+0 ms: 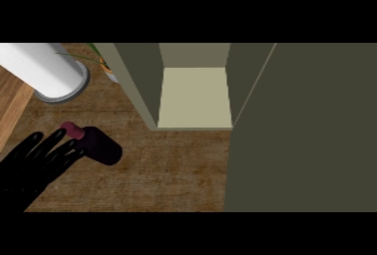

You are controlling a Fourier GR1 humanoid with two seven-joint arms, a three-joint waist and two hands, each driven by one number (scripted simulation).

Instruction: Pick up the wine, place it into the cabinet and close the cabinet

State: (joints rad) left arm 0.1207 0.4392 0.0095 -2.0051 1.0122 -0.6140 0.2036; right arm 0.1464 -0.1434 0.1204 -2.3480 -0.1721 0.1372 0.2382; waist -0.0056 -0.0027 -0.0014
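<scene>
Reaching in from the near left corner of the view, the left hand point(37, 162) has its dark fingers spread and fairly straight, open and holding nothing. Its fingertips lie against or just beside the neck end of the wine point(94, 142); whether they truly touch cannot be told from above. The right hand does not show at all.

The bottle stands on the brown desk point(177, 169) just to the right of and slightly beyond the fingers, with its reddish cap nearest them and its dark body extending to the right. To do the grasp well, I judge the hand should come further round the body, below the cap, so that thumb and fingers close on opposite sides; a hold on the cap alone may let the bottle tip.

Farther right and beyond stands the cabinet point(195, 97), its pale inside open to view, with the cabinet door point(302, 129) swung out and filling the right side. A white cylinder point(44, 69) sits at the far left, with a small plant point(103, 62) just beside it.
</scene>
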